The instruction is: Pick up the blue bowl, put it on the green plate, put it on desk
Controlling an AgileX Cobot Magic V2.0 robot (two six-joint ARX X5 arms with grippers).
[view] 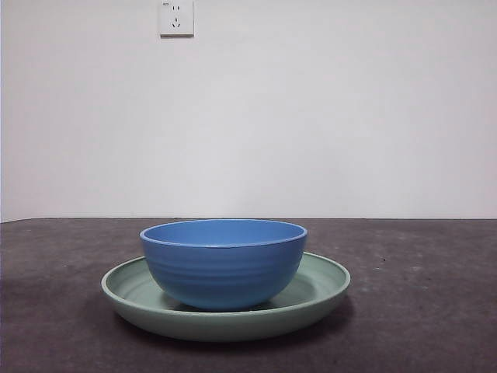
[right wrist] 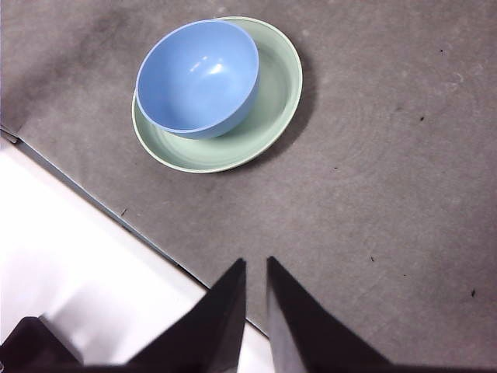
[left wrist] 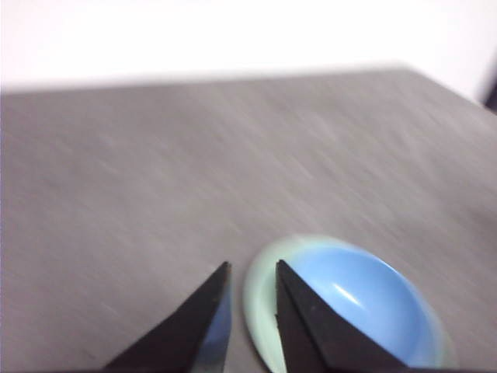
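The blue bowl (view: 224, 264) stands upright inside the green plate (view: 326, 284), which rests flat on the desk (view: 427, 311). No gripper shows in the front view. In the blurred left wrist view, my left gripper (left wrist: 253, 264) hovers above the desk beside the plate's rim (left wrist: 260, 303), with the bowl (left wrist: 365, 303) just past it. Its jaws are nearly together and hold nothing. In the right wrist view, my right gripper (right wrist: 256, 260) is high above the desk, well away from the bowl (right wrist: 198, 74) and plate (right wrist: 272, 101). Its jaws are together and empty.
A white wall with a socket (view: 176, 17) stands behind the desk. In the right wrist view the desk's edge runs diagonally, with a white surface (right wrist: 78, 272) beyond it. Bare desk surrounds the plate.
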